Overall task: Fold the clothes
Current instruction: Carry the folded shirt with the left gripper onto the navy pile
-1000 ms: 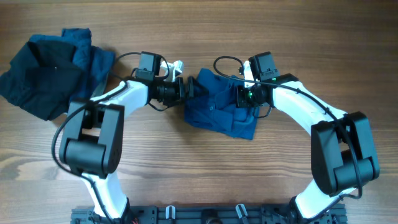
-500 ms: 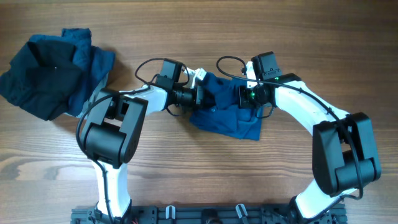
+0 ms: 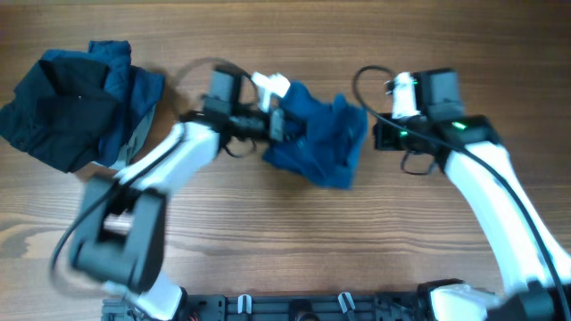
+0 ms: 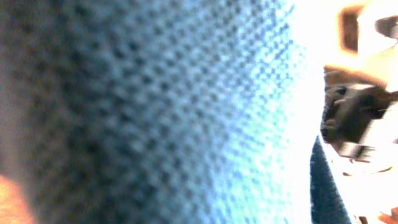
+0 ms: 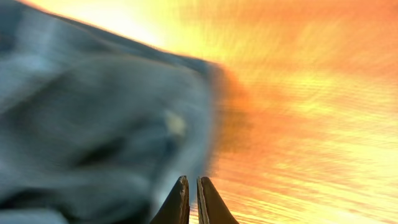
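A wood-grain table [image 3: 294, 241] (brown planks) with a dark rail [image 3: 294, 310] along its near edge

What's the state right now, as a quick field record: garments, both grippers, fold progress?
blue garment: crumpled, held up by the left gripper
left gripper: at the garment's left edge; its wrist view is filled with fabric, and it grips the garment
right gripper: shut, empty, just off the garment's right edge
dark pile: far left, apart from both arms
fold: not yet done
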